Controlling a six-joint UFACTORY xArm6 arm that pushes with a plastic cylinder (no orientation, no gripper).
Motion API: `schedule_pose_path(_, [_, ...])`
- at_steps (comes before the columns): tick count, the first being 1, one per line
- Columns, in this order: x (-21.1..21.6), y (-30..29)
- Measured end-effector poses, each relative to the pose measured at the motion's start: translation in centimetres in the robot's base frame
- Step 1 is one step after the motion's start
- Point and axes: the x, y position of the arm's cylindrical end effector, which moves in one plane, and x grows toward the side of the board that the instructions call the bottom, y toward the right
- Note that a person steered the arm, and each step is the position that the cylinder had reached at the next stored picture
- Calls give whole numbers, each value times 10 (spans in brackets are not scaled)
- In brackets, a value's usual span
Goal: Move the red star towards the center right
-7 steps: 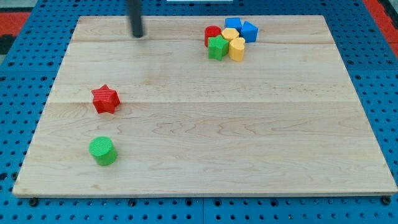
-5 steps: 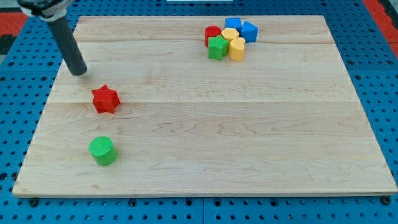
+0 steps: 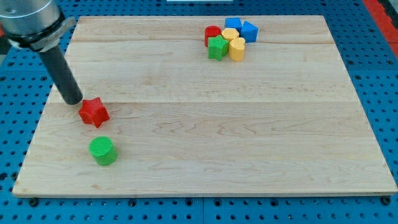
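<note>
A dark rod is reaching down from the view's top left corner, and my tip [image 3: 74, 101] is resting on a pale wooden board [image 3: 205, 143]. The arm carries no gripper, so there is nothing to open or close; the rod is only pushing. The red star [image 3: 93, 112] is lying just to the lower right of my tip, touching it or very nearly so, near the board's left edge at about mid-height. A green cylinder [image 3: 102, 151] is standing farther below my tip, a little to its right and apart from the star. Far off to the upper right of my tip, near the board's top edge, six blocks are sitting packed together: a red cylinder [image 3: 212, 34], a green star [image 3: 217, 46], two yellow blocks [image 3: 237, 48], and two blue blocks [image 3: 249, 30]. No containers are showing. The board is lying on a blue pegboard surface [image 3: 385, 93].
</note>
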Motion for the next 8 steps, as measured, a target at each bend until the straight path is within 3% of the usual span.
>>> schedule_pose_path(1, [23,33])
schedule_pose_path(3, [44,172])
schedule_pose_path(4, [29,262])
schedule_pose_path(5, [21,312])
schedule_pose_path(6, [59,294])
schedule_pose_path(8, [69,378])
